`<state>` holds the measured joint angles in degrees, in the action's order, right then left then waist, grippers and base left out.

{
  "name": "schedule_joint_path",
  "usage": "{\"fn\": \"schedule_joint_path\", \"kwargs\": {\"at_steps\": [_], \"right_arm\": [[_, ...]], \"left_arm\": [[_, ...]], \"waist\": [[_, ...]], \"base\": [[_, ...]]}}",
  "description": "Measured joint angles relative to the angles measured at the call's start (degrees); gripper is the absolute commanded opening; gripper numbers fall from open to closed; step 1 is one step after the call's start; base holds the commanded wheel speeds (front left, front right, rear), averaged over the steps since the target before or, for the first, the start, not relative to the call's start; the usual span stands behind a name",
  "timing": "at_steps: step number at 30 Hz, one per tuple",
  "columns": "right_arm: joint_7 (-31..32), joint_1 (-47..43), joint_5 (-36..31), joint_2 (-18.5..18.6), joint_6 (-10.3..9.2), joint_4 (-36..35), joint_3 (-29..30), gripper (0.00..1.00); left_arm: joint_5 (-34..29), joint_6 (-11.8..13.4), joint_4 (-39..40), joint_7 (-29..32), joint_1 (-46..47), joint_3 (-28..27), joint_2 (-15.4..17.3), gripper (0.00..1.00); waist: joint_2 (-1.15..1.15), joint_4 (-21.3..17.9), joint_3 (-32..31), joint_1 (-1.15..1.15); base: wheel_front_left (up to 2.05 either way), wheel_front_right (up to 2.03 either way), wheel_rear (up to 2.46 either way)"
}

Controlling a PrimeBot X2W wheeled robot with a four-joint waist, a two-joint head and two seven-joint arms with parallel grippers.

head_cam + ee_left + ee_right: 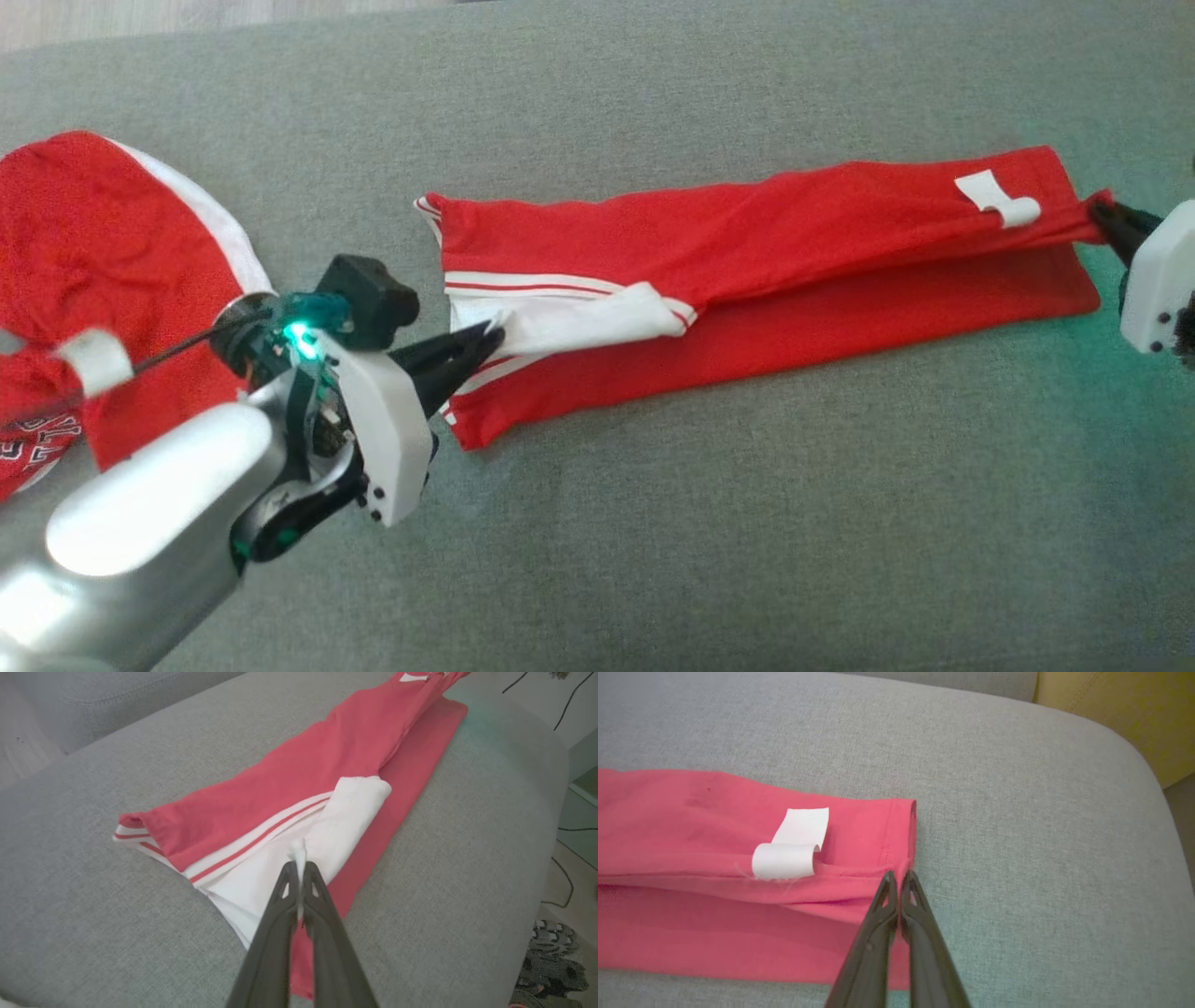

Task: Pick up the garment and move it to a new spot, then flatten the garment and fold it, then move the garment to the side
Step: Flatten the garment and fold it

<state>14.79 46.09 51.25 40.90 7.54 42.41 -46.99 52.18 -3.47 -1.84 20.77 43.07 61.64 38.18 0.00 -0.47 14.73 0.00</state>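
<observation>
head view steeply down from above, wrist views low and close, all sharing the garment (794,233)

Left end effector (490,338), jaws pressed together, reaches from seven o'clock toward two; right end effector (1102,213), likewise clamped, enters at three, pointing toward ten.

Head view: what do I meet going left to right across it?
Crumpled red garment → left gripper, shut on the white sleeve → long red garment → its white tag → right gripper, shut on the garment's right end.
</observation>
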Motion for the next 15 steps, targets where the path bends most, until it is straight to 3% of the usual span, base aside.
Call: {"fn": "schedule_joint_path", "kwargs": {"at_steps": [9,10,11,12,15], "right_arm": [[3.3,0.0,0.4,1.5,0.00,-1.6,-4.5,0.00],[3.3,0.0,0.5,1.5,0.00,-1.6,-4.5,0.28],[3.3,0.0,0.5,1.4,0.00,-1.4,-4.5,1.00],[3.3,0.0,0.4,1.4,0.00,-1.1,-4.5,1.00],[3.0,0.0,0.5,1.4,0.00,-0.2,-4.5,1.00]], "left_arm": [[0.4,1.3,0.1,1.5,-0.3,1.4,0.1,0.00],[-0.3,1.7,-0.3,1.0,-0.3,1.4,0.0,0.06],[-1.0,1.8,-0.7,0.5,-0.3,1.4,-0.1,0.84],[-1.3,1.8,-1.0,0.1,-0.3,1.5,-0.3,1.00],[-1.3,2.5,-1.7,-1.3,-0.6,1.4,-1.2,1.00]], "waist": [[0.00,-0.7,0.4,0.00],[0.00,-0.8,0.4,0.01],[0.00,-0.8,0.4,0.00],[0.00,-0.9,0.4,0.01],[0.00,-1.0,0.3,0.00]], "base": [[0.00,0.00,0.00],[0.00,0.00,0.00],[0.00,0.00,0.00],[0.00,0.00,0.00],[0.00,0.00,0.00]]}}
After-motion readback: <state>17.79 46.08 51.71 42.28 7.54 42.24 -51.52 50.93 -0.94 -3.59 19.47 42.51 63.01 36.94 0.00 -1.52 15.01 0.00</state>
